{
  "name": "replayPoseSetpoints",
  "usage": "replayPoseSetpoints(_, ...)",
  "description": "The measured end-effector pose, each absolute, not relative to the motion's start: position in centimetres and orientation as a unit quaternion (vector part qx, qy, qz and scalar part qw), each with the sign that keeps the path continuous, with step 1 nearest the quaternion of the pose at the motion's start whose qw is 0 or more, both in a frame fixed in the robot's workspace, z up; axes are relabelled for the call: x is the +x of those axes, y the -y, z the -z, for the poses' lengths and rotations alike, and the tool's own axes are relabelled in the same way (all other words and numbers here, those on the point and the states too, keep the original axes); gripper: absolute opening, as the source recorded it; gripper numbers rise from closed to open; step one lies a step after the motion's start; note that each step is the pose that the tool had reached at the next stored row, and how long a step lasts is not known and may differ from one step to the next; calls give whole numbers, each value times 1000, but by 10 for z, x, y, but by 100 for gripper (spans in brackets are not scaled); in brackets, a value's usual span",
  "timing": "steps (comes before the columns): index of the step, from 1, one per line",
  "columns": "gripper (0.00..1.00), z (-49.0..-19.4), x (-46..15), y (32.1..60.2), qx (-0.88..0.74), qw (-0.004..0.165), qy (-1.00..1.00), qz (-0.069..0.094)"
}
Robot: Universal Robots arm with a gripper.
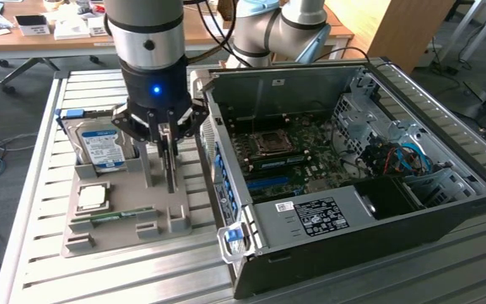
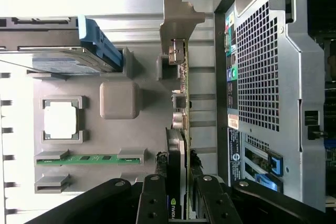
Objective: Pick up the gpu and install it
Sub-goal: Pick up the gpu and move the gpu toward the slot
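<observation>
The slatted metal table carries the whole work area. The largest item on it is the open computer case, lying between three and four o'clock in the exterior view, its interior exposed. Inside it, the mainboard is visible, with a processor socket just right of the view's centre, at about one o'clock.

The robot arm enters at eleven o'clock and points down. The grey parts tray rests on the table at eight o'clock, just beside the case.

The gripper is at nine o'clock, near the centre of the exterior view. Its fingers are clamped on the gpu, one to each side of the card. The gpu is held on edge, near the border of the tray that faces the case; it is outside the case and not installed. Its metal end bracket projects well clear of the fingers. Whether the card's lower edge touches anything cannot be told.

The hard drive stands tilted in its holder on the tray, at nine o'clock in the exterior view. The green memory stick lies across two supports of the tray, at eight o'clock in the exterior view. The smallest part noted, the square processor, sits in its own holder, between the memory stick and the hard drive.
</observation>
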State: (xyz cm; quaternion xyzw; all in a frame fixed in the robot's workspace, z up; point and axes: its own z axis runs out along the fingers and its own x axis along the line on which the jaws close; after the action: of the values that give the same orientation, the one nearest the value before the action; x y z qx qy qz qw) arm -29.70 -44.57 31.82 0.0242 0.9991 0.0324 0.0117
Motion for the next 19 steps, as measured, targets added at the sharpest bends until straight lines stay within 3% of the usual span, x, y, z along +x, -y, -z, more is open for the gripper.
replayPoseSetpoints(19, 27, -364, -297, 446, 24, 12, -999, -32)
